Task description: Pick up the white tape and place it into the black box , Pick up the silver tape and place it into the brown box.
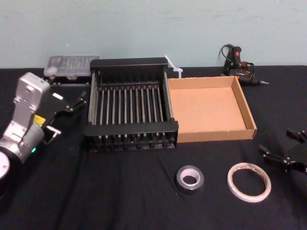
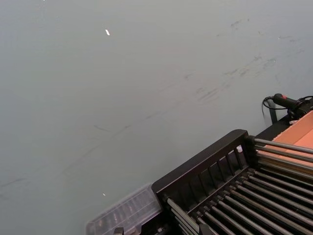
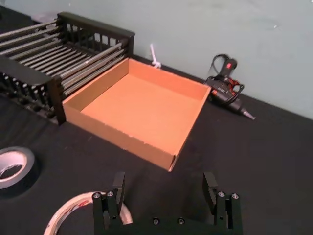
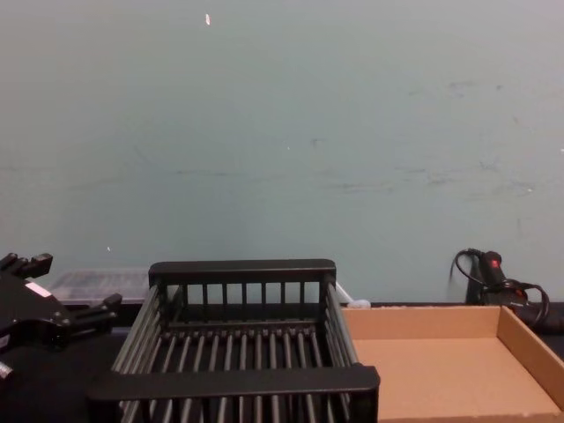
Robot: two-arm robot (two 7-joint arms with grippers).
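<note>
Tape rolls: the white tape (image 1: 249, 181) lies flat on the black table (image 1: 120, 201) at the near right. The silver tape (image 1: 190, 178) lies flat to its left, near it but not touching. Neither roll is in a box.

Right gripper (image 3: 164, 186): positioned at the right edge of the table, just beside the white tape and slightly beyond it. Its fingers stand wide apart and hold nothing. In the right wrist view one finger overlaps the ring's edge; contact cannot be confirmed.

Left gripper (image 4: 77, 280): at the left side of the table, beside the black box's left wall. Its fingers are spread and hold nothing.

Boxes: the black box (image 1: 132, 127) sits mid-table. The brown box (image 1: 211, 134) is against its right side, walls touching.

Far edge: a clear plastic case (image 1: 69, 64) lies behind the black box on the left. A glue gun (image 1: 237, 64) lies behind the brown box on the right.
</note>
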